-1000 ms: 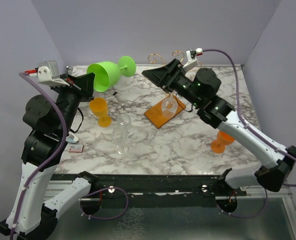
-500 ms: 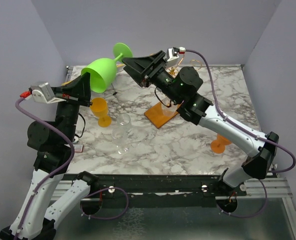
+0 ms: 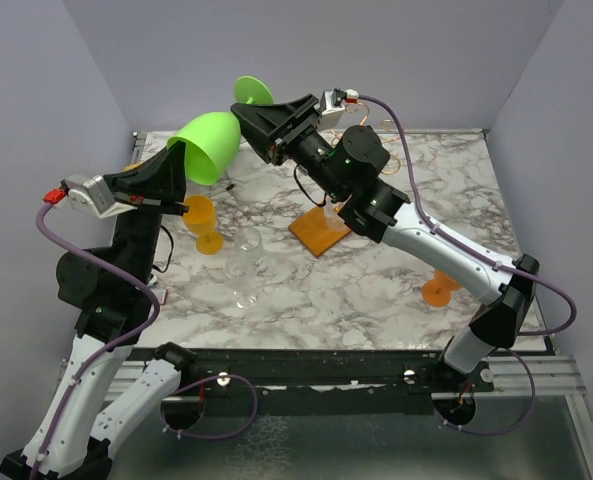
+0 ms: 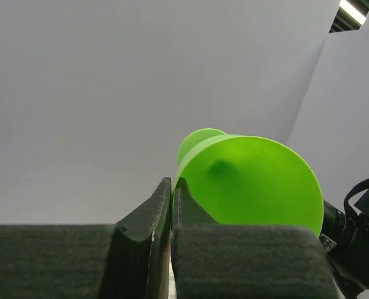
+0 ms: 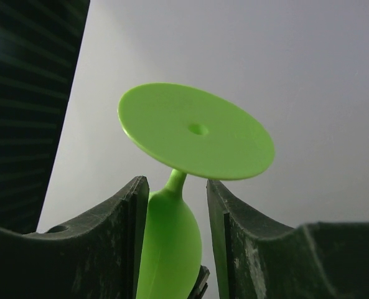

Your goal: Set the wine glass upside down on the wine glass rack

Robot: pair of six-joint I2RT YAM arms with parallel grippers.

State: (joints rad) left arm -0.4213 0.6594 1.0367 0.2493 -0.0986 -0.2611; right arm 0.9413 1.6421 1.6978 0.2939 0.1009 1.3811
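The green wine glass (image 3: 208, 143) hangs in the air over the far left part of the marble surface (image 3: 376, 290), tipped on its side with its mouth toward the near left and its round foot up toward the far right. The left fingers (image 3: 166, 170) are pressed together on the rim of the bowl, pinching it. The right fingers (image 3: 261, 120) are spread to either side of the stem just under the foot. The right wrist view shows a gap beside the stem, so they do not clamp it. The rack (image 3: 316, 235) stands on the surface near the middle, under the right arm and apart from the glass. Two orange glasses (image 3: 204, 222) and a clear glass (image 3: 244, 262) also stand on the surface.
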